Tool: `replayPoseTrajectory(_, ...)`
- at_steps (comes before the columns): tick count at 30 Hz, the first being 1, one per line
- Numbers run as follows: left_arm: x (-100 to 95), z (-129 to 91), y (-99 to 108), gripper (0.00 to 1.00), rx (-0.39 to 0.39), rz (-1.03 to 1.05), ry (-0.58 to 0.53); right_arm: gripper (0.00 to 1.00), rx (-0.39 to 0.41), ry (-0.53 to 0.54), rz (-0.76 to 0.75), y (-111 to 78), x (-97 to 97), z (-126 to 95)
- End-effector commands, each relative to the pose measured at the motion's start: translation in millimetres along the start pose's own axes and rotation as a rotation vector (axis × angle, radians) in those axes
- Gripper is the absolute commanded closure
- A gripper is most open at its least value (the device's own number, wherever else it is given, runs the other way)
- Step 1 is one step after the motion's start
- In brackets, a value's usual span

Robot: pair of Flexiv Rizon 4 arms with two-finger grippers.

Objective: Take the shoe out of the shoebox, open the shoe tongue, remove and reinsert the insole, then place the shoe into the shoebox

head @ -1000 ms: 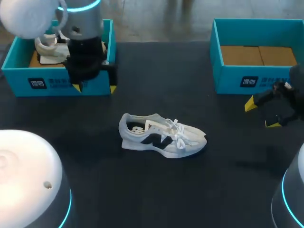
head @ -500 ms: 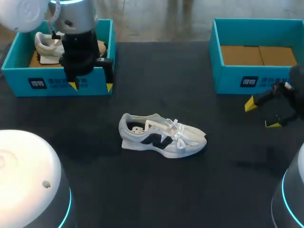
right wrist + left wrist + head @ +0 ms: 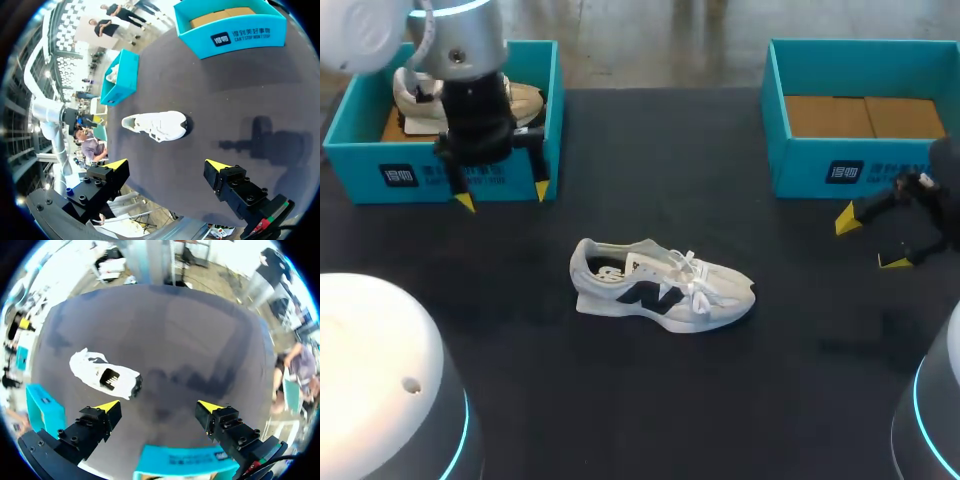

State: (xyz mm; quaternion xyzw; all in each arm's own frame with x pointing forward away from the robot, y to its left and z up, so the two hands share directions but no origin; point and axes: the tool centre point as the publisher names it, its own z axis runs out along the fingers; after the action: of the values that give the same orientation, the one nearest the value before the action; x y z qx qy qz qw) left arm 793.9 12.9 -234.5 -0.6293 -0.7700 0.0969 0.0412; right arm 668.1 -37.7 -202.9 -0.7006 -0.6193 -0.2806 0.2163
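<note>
Pale shoe (image 3: 660,285) w/ a dark side mark sat upright approx. in the middle of the table (image 3: 620,410). Its long axis ran L–R in the head view, toe toward my right, well apart from left shoebox (image 3: 370,160) (second shoe (image 3: 412,95) inside) & right shoebox (image 3: 900,165), each w/ a dark label (image 3: 400,176) of white print on its front wall. Left gripper (image 3: 502,196), fingers spread & empty, hung by the left shoebox's front wall, nearer the table's near side vs. 1 s ago; right gripper (image 3: 871,240), also spread & empty, & shoe hadn't moved.

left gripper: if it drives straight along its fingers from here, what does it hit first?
Most likely bare table, just in front of the left shoebox. The left gripper is open and points down; the shoe lies to one side of that line. Depth is hard to judge.
</note>
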Motion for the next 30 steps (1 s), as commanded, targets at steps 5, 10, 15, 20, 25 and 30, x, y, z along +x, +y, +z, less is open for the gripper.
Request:
replayPoseTrajectory(5, 13.9, 3.3, 10.6, 0.0, 0.323, -0.363, -0.355, 0.0, -0.001, -0.003, 0.001, -0.4, 0.3, 0.9)
replayPoseTrajectory(10, 16.2, 8.7, 13.7, 0.0, 0.424, -0.469, -0.434, 0.0, -0.001, -0.003, 0.001, -0.4, 0.3, 0.9)
replayPoseTrajectory(15, 15.7, 21.0, 12.2, 0.0, 0.486, -0.564, -0.491, 0.0, -0.001, -0.003, 0.001, -0.4, 0.3, 0.9)
replayPoseTrajectory(20, 17.0, 35.3, 11.7, 0.0, 0.549, -0.659, -0.537, 0.0, -0.001, -0.003, 0.001, -0.4, 0.3, 0.9)
replayPoseTrajectory(25, 20.5, 41.8, 8.9, 0.0, 0.6, -0.729, -0.597, 0.0, -0.001, -0.003, 0.001, -0.4, 0.3, 0.9)
replayPoseTrajectory(30, 20.7, 46.8, 8.0, 0.0, 0.647, -0.745, -0.621, 0.0, -0.001, -0.003, 0.001, -0.4, 0.3, 0.9)
